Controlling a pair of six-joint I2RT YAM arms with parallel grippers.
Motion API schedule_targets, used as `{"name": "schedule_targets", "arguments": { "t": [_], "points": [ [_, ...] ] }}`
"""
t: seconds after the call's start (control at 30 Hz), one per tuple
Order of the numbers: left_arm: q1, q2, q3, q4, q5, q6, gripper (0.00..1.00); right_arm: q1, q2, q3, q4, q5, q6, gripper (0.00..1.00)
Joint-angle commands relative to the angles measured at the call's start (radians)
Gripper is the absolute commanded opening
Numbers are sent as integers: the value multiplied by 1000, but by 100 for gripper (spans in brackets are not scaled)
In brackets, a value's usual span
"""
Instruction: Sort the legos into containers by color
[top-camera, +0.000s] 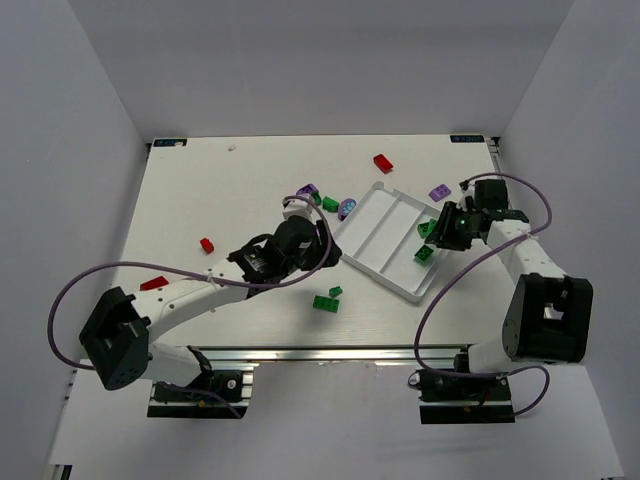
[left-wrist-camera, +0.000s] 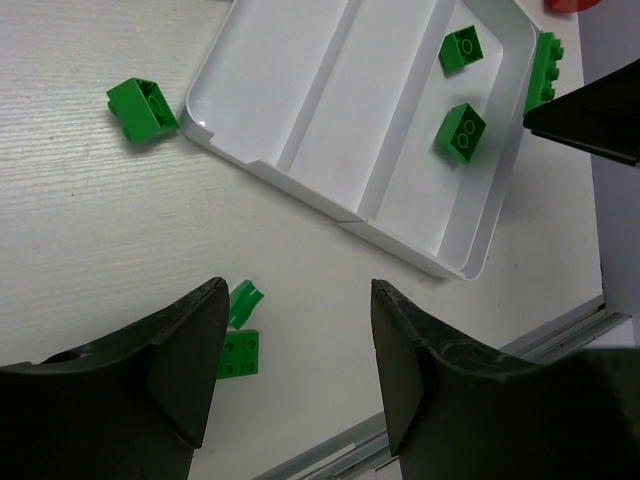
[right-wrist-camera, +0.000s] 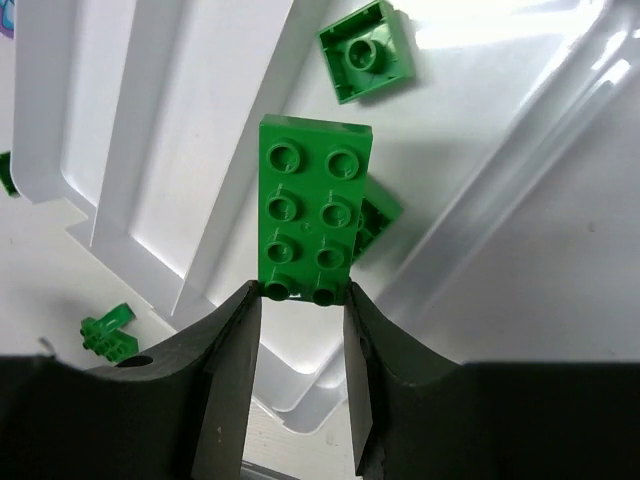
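From above, I work at a white table boxed in by plain pale walls, where the white tray lies slantwise and loose legos in red, purple and green are strewn around it. My left wrist view shows the left gripper spread half-wide on nothing over two green pieces on the faintly grained tabletop, with two green bricks in the tray's outermost compartment beyond. My right wrist view shows the right gripper pinching a long green brick by one end above the tray.
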Motion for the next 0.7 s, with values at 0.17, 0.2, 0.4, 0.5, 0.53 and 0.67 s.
{"name": "schedule_targets", "arguments": {
  "t": [0.17, 0.2, 0.4, 0.5, 0.53, 0.67],
  "points": [
    [0, -109, -86, -21, -46, -63, 69, 44, 108, 55, 34, 1, -12, 52],
    [-1, -118, -93, -27, -47, -63, 69, 46, 111, 64, 34, 4, -24, 58],
    [-1, -146, -133, -57, -52, -63, 69, 54, 125, 96, 20, -1, -67, 89],
    [-1, -166, -155, -74, -55, -59, 69, 58, 79, 108, 34, -16, -125, 89],
    [-1, -173, -161, -79, -55, -56, 68, 58, 50, 116, 47, -27, -191, 89],
    [-1, -189, -187, -100, -47, -46, 60, 52, -56, 121, 75, -213, -520, 89]
  ]
}}
